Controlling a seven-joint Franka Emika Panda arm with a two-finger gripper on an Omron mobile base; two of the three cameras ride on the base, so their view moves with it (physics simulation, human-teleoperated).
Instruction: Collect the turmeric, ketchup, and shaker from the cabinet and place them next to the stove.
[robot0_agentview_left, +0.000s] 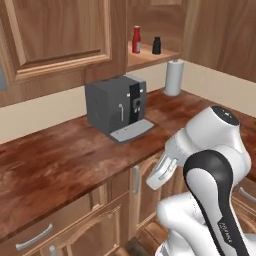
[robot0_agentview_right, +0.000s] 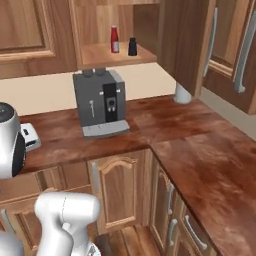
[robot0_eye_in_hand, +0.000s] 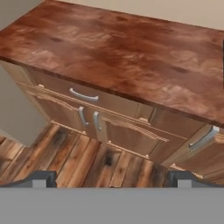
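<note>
The brown wall cabinet (robot0_agentview_left: 150, 58) stands open. On its shelf (robot0_agentview_right: 100, 54) stand the slim red ketchup bottle (robot0_agentview_left: 136, 40) (robot0_agentview_right: 114, 39) and, to its right, the small dark shaker (robot0_agentview_left: 156, 45) (robot0_agentview_right: 132, 46). The turmeric and the stove are out of view. My gripper (robot0_eye_in_hand: 113, 180) is open, its two dark fingertips (robot0_eye_in_hand: 43, 178) far apart with nothing between them. It hangs low in front of the counter, well below the shelf, and looks down on the countertop (robot0_eye_in_hand: 131, 48) and the floor.
A grey coffee machine (robot0_agentview_left: 116, 107) (robot0_agentview_right: 100, 102) stands on the counter under the shelf. A white paper towel roll (robot0_agentview_left: 173, 77) (robot0_agentview_right: 182, 94) stands to its right. The counter turns a corner at the right (robot0_agentview_right: 215, 165). Base cabinets with metal handles (robot0_eye_in_hand: 83, 95) lie below.
</note>
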